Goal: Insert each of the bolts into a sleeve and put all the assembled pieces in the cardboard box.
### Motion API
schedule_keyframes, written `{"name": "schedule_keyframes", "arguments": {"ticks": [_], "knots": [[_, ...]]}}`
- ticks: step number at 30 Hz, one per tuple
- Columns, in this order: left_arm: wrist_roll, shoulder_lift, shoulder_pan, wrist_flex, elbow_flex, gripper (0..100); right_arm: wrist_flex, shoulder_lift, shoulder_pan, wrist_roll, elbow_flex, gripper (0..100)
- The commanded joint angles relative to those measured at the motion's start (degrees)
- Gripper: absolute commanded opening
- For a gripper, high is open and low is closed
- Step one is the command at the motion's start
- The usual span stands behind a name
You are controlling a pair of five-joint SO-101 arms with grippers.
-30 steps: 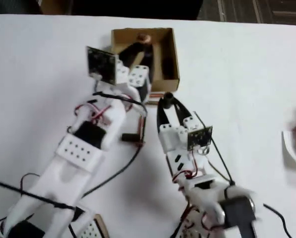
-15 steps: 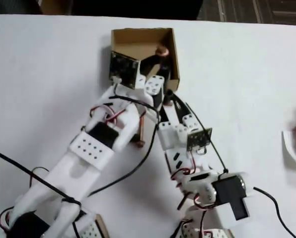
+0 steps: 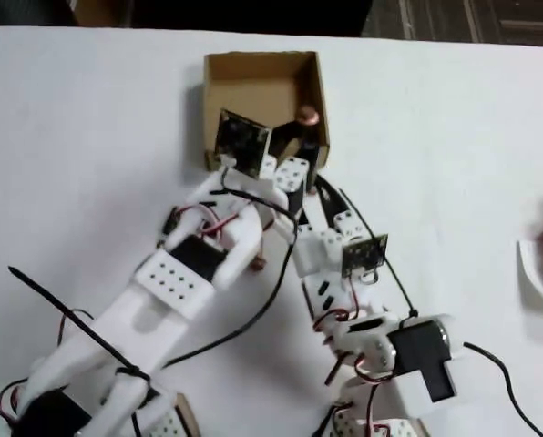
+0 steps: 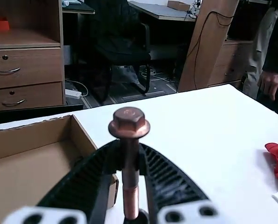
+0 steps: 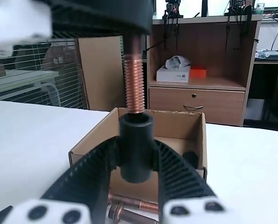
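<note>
High view, upper centre: left gripper (image 4: 129, 151) clamps a copper hex-head bolt (image 4: 128, 126), right gripper (image 5: 136, 156) a black cylindrical sleeve (image 5: 136, 130); if misaligned, the threads could snag its rim.

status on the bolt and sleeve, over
Left gripper shut on bolt, right gripper shut on sleeve. Bolt tip at sleeve mouth, lined up, not yet in. Loose bolts on table below; nothing between the two.

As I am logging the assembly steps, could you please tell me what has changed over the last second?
The left gripper, holding the bolt, moved from over the middle of the box toward its near right corner, bringing the bolt's tip to the top of the sleeve. The right gripper kept hold of the sleeve, roughly in place; the box stayed put.
</note>
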Motion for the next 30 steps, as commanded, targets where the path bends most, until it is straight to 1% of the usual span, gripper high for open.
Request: {"name": "schedule_keyframes", "arguments": {"ticks": [1, 11, 18, 22, 30], "knots": [[0.4, -0.3, 2.4, 0.4, -0.2, 3, -1.5, -0.1, -0.3, -0.4, -1.8, 2.0], [0.0, -0.3, 2.8, 1.0, 0.0, 3, -1.5, -0.1, -0.3, -0.4, -1.8, 2.0], [-0.3, -0.3, 2.7, 7.6, 0.0, 3, -1.5, -0.1, -0.3, -0.4, -1.8, 2.0], [-4.2, -0.3, 3.0, 9.7, 0.0, 3, -1.5, -0.1, -0.3, -0.4, -1.8, 2.0], [-4.2, -0.3, 3.1, 10.6, -0.1, 3, -1.5, -0.1, -0.3, -0.4, -1.8, 2.0]]}}
